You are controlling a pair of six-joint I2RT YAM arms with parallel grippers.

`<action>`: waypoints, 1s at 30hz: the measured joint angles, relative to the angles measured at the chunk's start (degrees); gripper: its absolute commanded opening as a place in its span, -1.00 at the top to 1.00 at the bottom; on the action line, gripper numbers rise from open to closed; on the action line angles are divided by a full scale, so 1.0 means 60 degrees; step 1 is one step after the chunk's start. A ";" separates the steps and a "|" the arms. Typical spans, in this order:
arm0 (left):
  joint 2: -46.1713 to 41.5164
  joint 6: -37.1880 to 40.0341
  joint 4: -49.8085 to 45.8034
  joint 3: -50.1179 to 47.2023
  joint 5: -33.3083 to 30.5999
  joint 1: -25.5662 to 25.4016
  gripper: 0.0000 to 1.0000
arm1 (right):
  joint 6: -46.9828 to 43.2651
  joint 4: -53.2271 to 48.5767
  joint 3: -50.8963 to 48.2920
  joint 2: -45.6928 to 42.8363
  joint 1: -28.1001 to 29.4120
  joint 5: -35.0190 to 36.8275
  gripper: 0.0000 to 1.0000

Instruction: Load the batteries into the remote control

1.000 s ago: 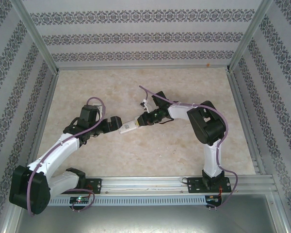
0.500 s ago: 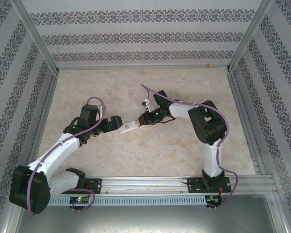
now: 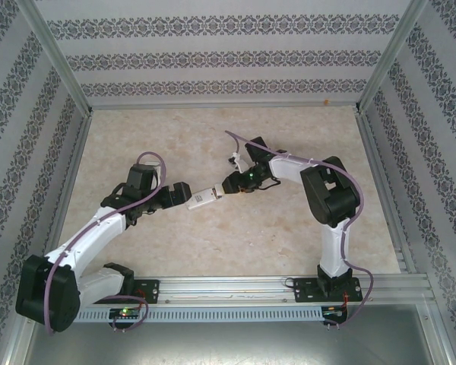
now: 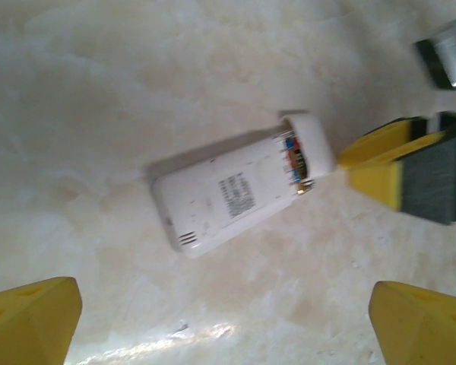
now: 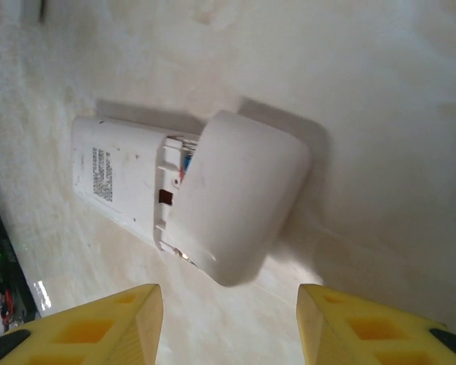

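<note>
Centre of the top view, the remote control (image 3: 203, 198) lies back-up on the table (image 3: 289, 243), its cover (image 5: 239, 201) askew over the open bay. My left gripper (image 4: 226, 319) and right gripper (image 5: 228, 327) both gape, grasping nothing. Coloured specks in the bay are probably the batteries (image 4: 291, 156).

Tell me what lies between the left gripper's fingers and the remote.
Just bare table, in the left wrist view; the open left gripper hangs clear of the remote.

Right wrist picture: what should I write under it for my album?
White remote lying back-up on the table, its cover crooked, with the right gripper open nearby.
</note>
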 measured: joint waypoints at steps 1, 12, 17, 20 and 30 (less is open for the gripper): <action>0.0193 -0.0007 -0.0142 0.0044 -0.0047 -0.0004 -0.88 | 0.0025 -0.0073 0.0004 -0.0138 0.0007 0.0280 -0.13; 0.1286 -0.0084 -0.0554 0.0219 -0.0266 -0.0029 -0.88 | 0.1191 -0.0466 0.1180 -0.0131 0.0882 0.2419 -0.31; 0.1406 -0.0095 -0.0568 0.0233 -0.0331 -0.0029 -0.89 | 0.1333 -0.0667 0.1508 0.0291 0.1155 0.2871 -0.34; 0.1406 -0.0109 -0.0568 0.0233 -0.0350 -0.0029 -0.89 | 0.1326 -0.0943 0.1563 0.0463 0.1279 0.3147 -0.35; 0.1410 -0.0106 -0.0568 0.0233 -0.0401 -0.0029 -0.91 | 0.1137 -0.1592 0.2062 0.0790 0.1592 0.3916 -0.13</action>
